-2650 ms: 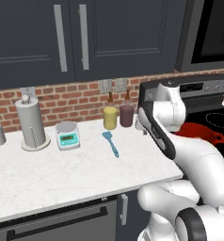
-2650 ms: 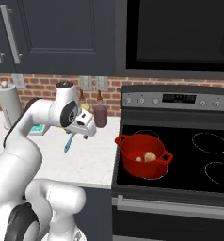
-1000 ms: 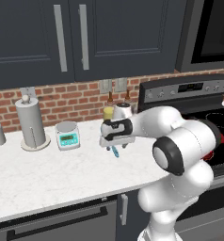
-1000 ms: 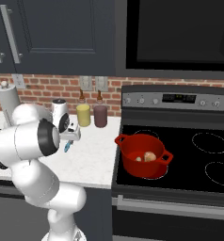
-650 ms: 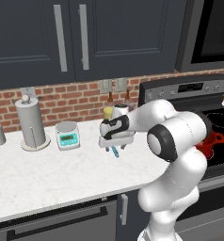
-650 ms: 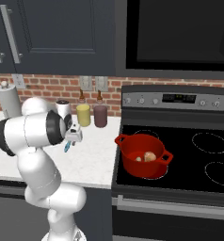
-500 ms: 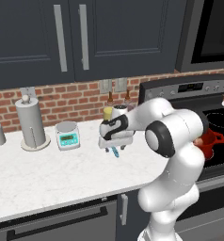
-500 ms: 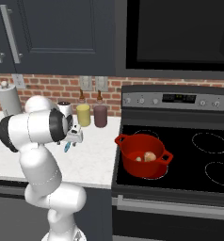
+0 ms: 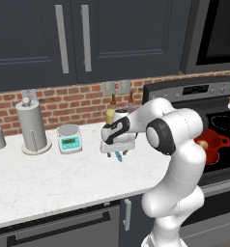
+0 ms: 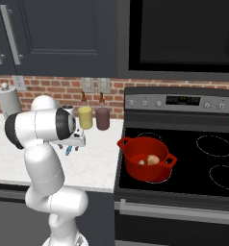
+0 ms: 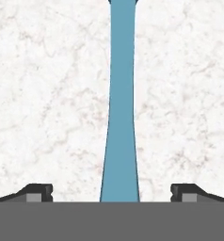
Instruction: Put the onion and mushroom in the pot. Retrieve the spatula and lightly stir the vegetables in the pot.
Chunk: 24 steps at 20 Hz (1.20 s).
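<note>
The light-blue spatula (image 11: 120, 117) lies flat on the white marble counter, its handle running straight up the hand view between my two fingertips. My gripper (image 11: 112, 192) is open, a fingertip (image 11: 37, 191) on each side of the handle and apart from it. In the base views the gripper (image 9: 118, 152) hangs low over the counter, with the spatula's blue end (image 9: 119, 157) poking out beneath it. The red pot (image 10: 146, 157) stands on the stove's front left burner. Inside it rest the orange-brown onion (image 10: 153, 159) and the pale mushroom (image 10: 142, 162).
A yellow jar (image 10: 85, 117) and a purple jar (image 10: 102, 118) stand against the brick wall behind the hand. A kitchen scale (image 9: 69, 138) and a paper-towel holder (image 9: 32, 126) sit further left. The stove's edge is right of the counter.
The arm swung from near the pot leftward over the counter and lowered the hand over the spatula. In the last half second it barely moved.
</note>
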Available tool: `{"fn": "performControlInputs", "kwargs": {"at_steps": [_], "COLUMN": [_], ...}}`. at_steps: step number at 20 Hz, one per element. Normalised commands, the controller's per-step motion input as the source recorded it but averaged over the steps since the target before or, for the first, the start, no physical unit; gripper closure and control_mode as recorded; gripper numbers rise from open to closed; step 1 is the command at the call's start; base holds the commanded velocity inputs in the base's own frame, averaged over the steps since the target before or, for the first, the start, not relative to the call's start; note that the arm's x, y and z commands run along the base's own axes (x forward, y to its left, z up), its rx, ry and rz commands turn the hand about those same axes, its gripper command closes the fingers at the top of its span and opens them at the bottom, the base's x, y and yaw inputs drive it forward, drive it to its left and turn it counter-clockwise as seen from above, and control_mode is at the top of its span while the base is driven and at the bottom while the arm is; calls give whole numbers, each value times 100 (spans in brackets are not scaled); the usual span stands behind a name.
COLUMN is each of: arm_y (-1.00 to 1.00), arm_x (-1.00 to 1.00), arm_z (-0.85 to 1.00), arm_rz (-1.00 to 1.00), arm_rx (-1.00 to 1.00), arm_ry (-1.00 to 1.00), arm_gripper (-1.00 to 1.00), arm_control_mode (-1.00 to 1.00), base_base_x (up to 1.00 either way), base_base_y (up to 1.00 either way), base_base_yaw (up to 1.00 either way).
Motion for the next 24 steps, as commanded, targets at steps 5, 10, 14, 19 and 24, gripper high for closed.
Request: {"fn": "performControlInputs", "kwargs": {"at_steps": [5,10,14,19,24], "arm_y": [0,0,0,0,0], "arm_x": [2,0,0,0,0], "arm_z": [-5,-3,0,0,0], "arm_rz": [0,0,0,0,0], "arm_rx": [0,0,0,0,0], "arm_ry": [0,2,0,0,0], "arm_gripper": [100,100,100,100,100], "arm_control_mode": [-100,-100,-100,-100,-100], "base_base_x": [0,0,0,0,0], "base_base_y": [0,0,0,0,0], "base_base_yaw": [0,0,0,0,0]}}
